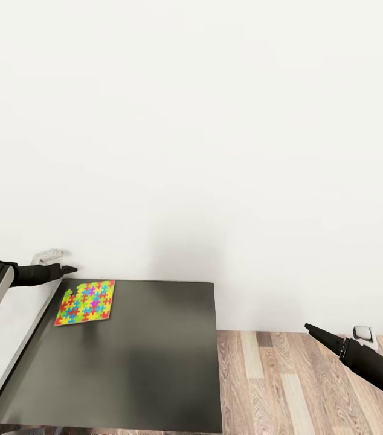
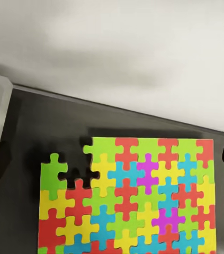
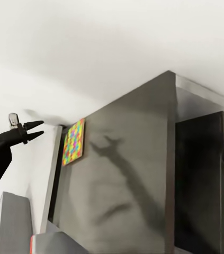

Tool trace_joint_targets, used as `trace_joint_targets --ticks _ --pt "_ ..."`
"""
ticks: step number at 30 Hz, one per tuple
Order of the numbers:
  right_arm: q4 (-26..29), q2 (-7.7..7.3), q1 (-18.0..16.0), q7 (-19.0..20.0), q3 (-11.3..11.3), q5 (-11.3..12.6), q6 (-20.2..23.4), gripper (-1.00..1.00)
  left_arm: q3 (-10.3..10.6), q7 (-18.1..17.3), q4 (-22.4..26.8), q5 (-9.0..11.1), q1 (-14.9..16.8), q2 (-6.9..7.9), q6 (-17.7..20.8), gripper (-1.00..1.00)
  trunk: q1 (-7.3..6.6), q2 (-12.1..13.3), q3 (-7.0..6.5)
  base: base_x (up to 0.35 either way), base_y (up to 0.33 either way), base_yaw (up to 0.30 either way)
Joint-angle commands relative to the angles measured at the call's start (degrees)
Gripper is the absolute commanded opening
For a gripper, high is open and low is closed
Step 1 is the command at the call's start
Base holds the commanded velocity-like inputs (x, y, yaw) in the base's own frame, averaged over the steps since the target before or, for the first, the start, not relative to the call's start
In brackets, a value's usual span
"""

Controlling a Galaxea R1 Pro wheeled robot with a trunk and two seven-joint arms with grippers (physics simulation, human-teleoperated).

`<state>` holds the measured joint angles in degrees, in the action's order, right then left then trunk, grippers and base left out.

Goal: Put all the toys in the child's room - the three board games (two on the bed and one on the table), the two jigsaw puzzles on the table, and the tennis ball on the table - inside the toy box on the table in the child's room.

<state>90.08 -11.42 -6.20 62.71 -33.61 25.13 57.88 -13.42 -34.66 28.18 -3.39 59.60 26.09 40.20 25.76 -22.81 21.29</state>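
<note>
The left gripper (image 1: 69,269) is held above the far left corner of a dark grey cabinet top (image 1: 149,362), its slim black fingers standing open with a clear gap between them, and nothing is seen to be gripped. In the right wrist view the same gripper (image 3: 36,130) is shown with its two fingertips clearly parted. Just near of it and a little to the right, a jigsaw puzzle (image 1: 86,302) is laid flat on the cabinet top, close to the far left corner; in the left wrist view the puzzle (image 2: 138,196) is seen with three pieces missing at a corner. A light-grey surface (image 1: 10,326) adjoins the cabinet on the left. The right gripper (image 1: 312,330) is held well apart to the right, over the wood floor (image 1: 312,386), its fingers wide open and holding nothing. A plain white wall (image 1: 215,151) is seen behind.
</note>
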Motion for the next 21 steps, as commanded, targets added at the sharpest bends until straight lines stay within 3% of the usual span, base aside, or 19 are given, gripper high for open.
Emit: trace_joint_targets --ticks 1,21 --pt "0.01 -0.01 -0.04 0.22 -0.05 -0.08 0.22 1.00 -0.37 -0.45 0.04 -0.36 0.08 -0.03 0.39 1.00 0.03 -0.11 0.19 0.000 0.000 0.000" --pt "0.01 -0.01 -0.04 0.22 -0.05 -0.08 0.22 1.00 -0.32 -0.76 -0.05 -0.37 0.16 -0.39 0.10 1.00 0.03 -0.11 2.06 0.000 0.000 0.000"
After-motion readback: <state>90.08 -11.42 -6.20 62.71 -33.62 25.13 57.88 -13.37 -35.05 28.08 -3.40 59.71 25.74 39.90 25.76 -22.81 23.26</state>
